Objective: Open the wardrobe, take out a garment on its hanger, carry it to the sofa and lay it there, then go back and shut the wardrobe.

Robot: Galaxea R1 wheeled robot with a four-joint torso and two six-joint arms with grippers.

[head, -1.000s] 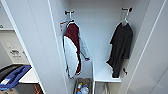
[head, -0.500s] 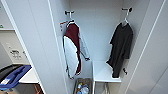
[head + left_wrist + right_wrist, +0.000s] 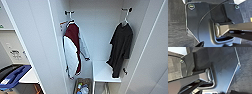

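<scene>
Wardrobe (image 3: pixel 37 37) open before you: garment (image 3: pixel 121 47) on hanger (image 3: pixel 125 20), hooked at right wall, hanging lengthwise; jacket (image 3: pixel 72 47) left. Claw state: both open.

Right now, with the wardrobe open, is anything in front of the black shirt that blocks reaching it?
Nothing visible does: the black shirt hangs free at the wardrobe's right side, apart from the maroon jacket.

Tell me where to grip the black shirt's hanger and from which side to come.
Probably grip the hanger at its neck, just above the black shirt collar and below the wall hook. Come from the front through the open wardrobe: the right wall sits close beside it, and the fabric hides the hanger's arms.
</scene>
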